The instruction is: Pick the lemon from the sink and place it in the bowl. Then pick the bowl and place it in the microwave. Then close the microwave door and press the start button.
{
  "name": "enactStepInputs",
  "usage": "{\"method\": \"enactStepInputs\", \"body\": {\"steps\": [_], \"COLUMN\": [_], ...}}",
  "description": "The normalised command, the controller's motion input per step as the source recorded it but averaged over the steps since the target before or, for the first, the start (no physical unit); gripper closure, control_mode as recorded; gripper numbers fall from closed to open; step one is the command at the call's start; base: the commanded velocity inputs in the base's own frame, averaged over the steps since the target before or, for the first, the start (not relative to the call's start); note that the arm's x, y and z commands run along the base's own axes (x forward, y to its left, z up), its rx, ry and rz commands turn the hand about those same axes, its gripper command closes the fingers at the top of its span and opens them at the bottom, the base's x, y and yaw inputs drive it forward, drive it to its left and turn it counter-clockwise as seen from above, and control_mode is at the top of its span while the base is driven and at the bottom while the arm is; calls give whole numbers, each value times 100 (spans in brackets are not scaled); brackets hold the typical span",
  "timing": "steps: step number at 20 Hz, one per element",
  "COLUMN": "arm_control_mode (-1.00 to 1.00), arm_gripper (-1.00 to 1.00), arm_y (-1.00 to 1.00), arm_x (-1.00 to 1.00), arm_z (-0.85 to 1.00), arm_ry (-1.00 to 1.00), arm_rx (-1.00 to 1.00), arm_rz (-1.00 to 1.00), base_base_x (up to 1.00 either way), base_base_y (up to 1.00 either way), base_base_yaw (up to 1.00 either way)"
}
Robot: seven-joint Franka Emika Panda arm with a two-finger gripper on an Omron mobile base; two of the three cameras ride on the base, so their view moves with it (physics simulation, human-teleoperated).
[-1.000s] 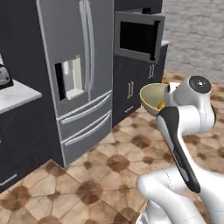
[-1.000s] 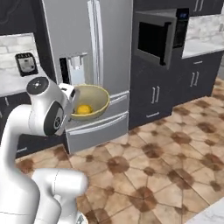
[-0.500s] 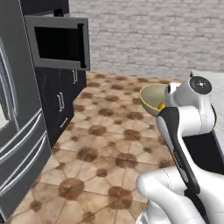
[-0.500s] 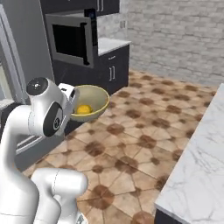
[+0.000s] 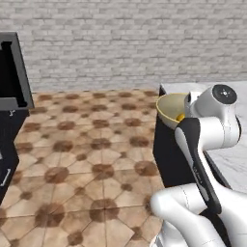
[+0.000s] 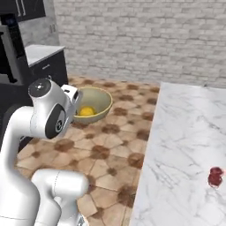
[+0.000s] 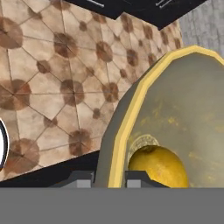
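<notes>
Bowl (image 6: 93,104), round, shallow and olive-yellow with a thin bright rim, hangs in the air over the brown patterned tile floor (image 5: 87,154), the gripper (image 7: 109,178) pinching its rim; the smooth yellow lemon (image 6: 87,111) sits inside beside the white marble counter (image 6: 185,145).

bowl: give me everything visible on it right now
The bowl is round and shallow, olive-yellow with a brighter thin rim and a dull speckled inside. It is held up over the tiled floor, tilted a little, with its opening upward. The gripper pinches its rim, one finger inside and one outside. The lemon lies in its bottom, beside a faint ring mark.
</notes>
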Motion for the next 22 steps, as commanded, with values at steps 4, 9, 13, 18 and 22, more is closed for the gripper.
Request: {"method": "enactStepInputs", "body": {"steps": [4,9,13,18,22], "arm_control_mode": [100,100,100,100,100], "arm_gripper": [100,100,100,100,100], "arm_y": [0,0,0,0,0], "arm_x": [0,0,0,0,0], "arm_z": [0,0,0,0,0], "arm_ry": [0,0,0,0,0], "arm_rx": [0,0,0,0,0], "arm_rz": [0,0,0,0,0], "base_base_x": [100,100,100,100,63], "base_base_y": [47,55,19,0,2], "base_base_yaw": [-31,-23,-3,45,80]}}
